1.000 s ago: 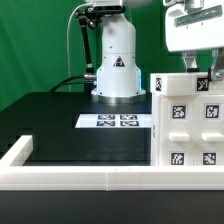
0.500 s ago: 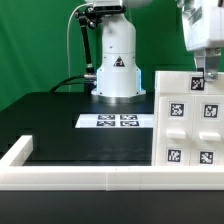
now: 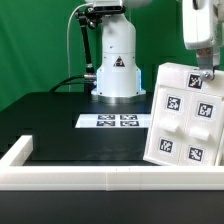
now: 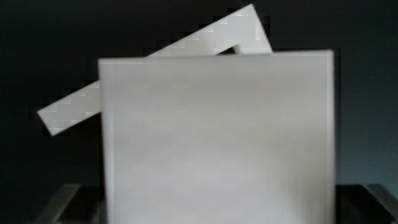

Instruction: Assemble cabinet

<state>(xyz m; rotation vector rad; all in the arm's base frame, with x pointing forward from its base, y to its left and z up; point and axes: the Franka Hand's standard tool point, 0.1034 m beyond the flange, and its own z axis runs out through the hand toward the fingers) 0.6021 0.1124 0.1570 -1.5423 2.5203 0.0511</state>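
Observation:
The cabinet (image 3: 182, 115) is a large white boxy shell with several black-and-white tags on the face toward the camera. It stands at the exterior view's right, tilted, with its top leaning to the right and one lower edge on the table by the rail. My gripper (image 3: 206, 68) comes down from above onto its top edge and is shut on it. In the wrist view a plain white side of the cabinet (image 4: 217, 140) fills the middle, and the dark fingers (image 4: 54, 205) show on either side of it. I cannot tell separate drawer blocks from the shell.
The marker board (image 3: 116, 121) lies flat on the black table in front of the white robot base (image 3: 116, 65). A long low white border rail (image 3: 70, 178) runs along the near edge and the left corner. Its corner shows behind the cabinet in the wrist view (image 4: 214, 55).
The gripper stayed closed on the cabinet's top edge. The cabinet, upright before, now leans to the exterior view's right.

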